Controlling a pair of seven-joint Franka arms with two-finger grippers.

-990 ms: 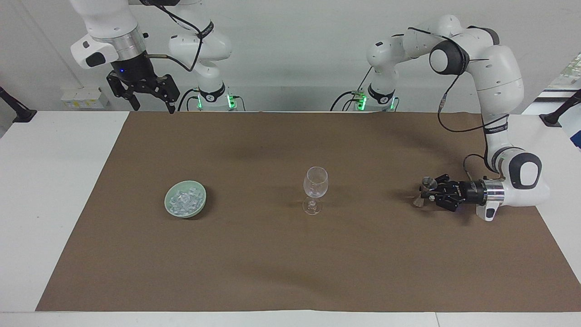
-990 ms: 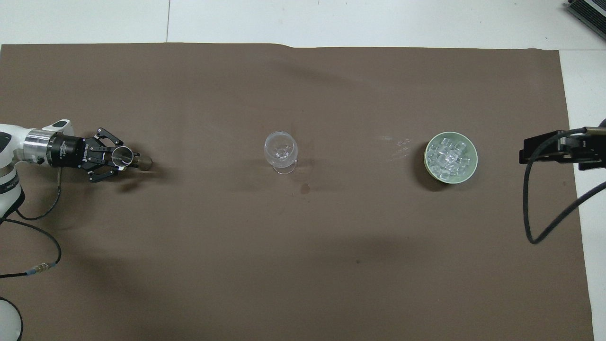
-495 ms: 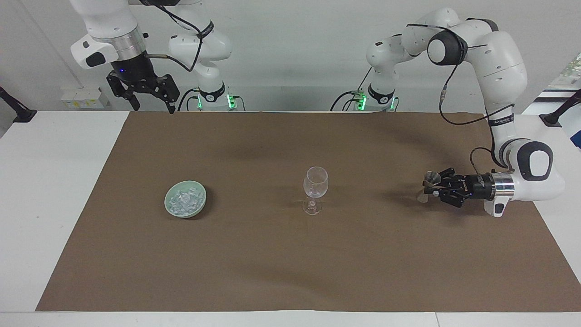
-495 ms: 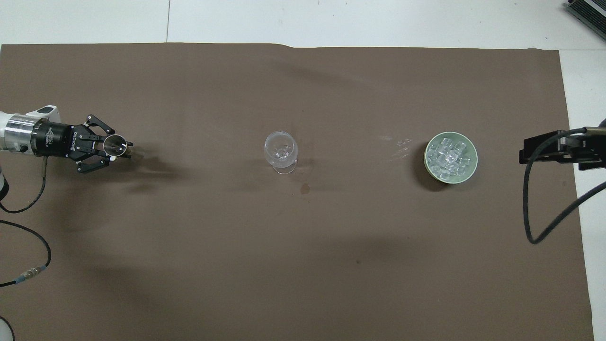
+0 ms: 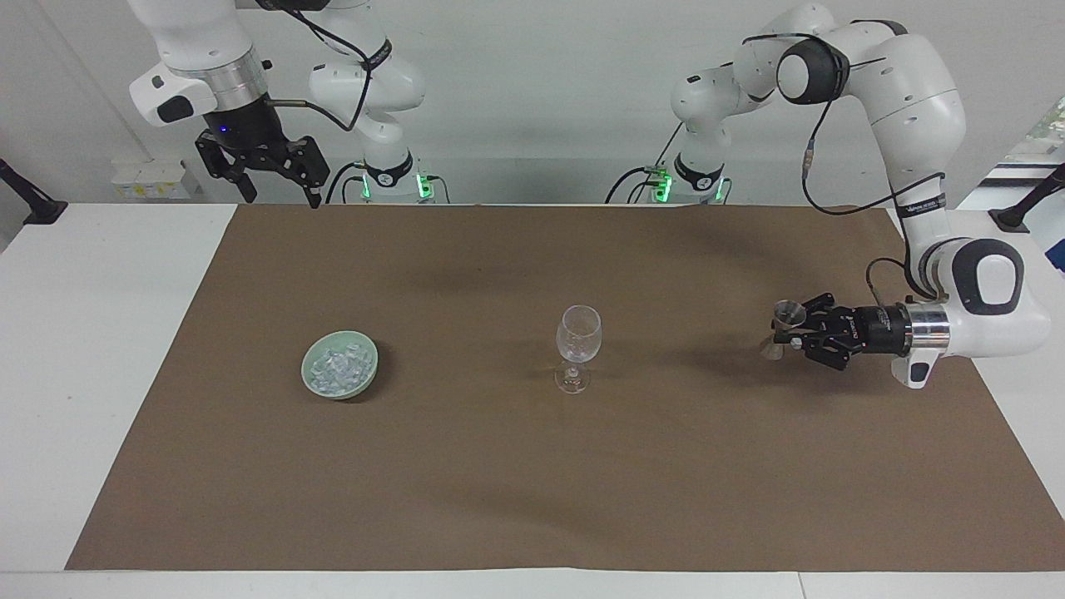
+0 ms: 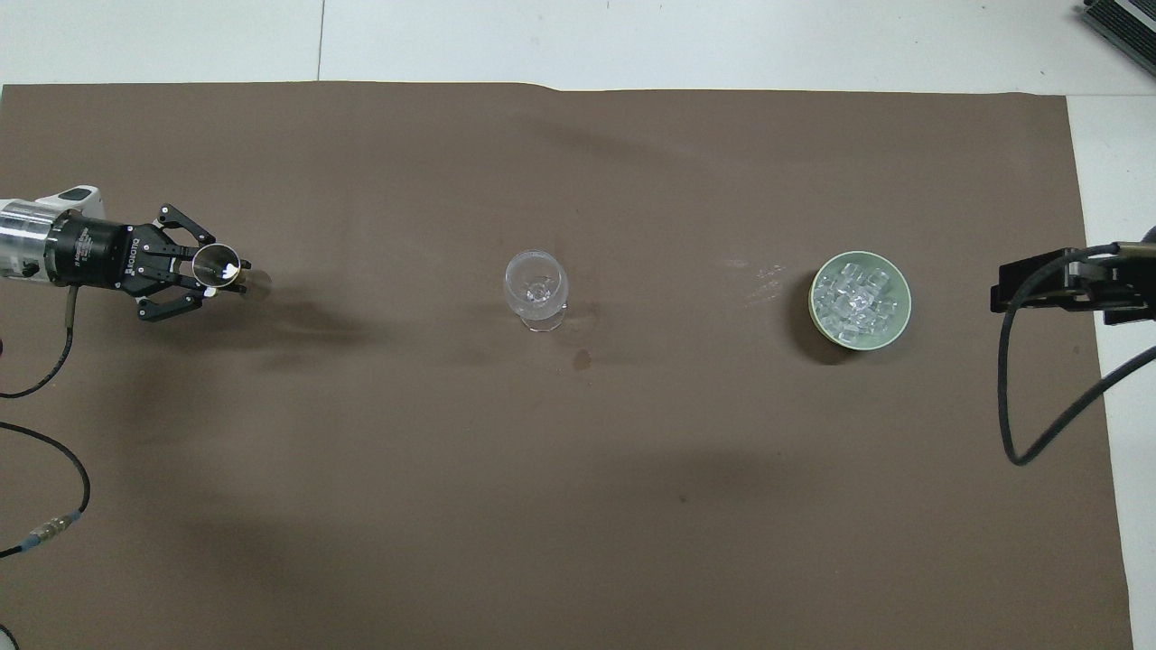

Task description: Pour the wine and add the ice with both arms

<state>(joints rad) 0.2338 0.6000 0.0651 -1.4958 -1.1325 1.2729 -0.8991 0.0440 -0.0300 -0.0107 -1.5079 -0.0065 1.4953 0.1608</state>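
Note:
An empty, clear wine glass point(image 5: 578, 333) point(image 6: 536, 284) stands upright mid-mat. Toward the right arm's end of the table a pale green bowl point(image 5: 366, 383) point(image 6: 902, 318) holds the ice point(image 5: 338, 364) point(image 6: 856, 298). My left gripper point(image 5: 785, 334) point(image 6: 219, 271) hangs level well above the mat at the left arm's end, shut on a small metal jigger point(image 5: 787, 314) point(image 6: 215, 263) with its mouth upward. My right gripper point(image 5: 281, 196) hangs open and empty, high over the mat's edge at the right arm's end. No wine shows; whether the jigger holds any I cannot tell.
A brown mat point(image 5: 532, 466) point(image 6: 578, 506) covers most of the white table. A small dark stain point(image 6: 583, 360) sits on the mat beside the glass foot. The right arm's black mount and its cable point(image 6: 1010, 406) hang over the mat's edge past the bowl.
My left gripper has lifted the jigger higher above the mat. The right arm, glass and bowl have not moved.

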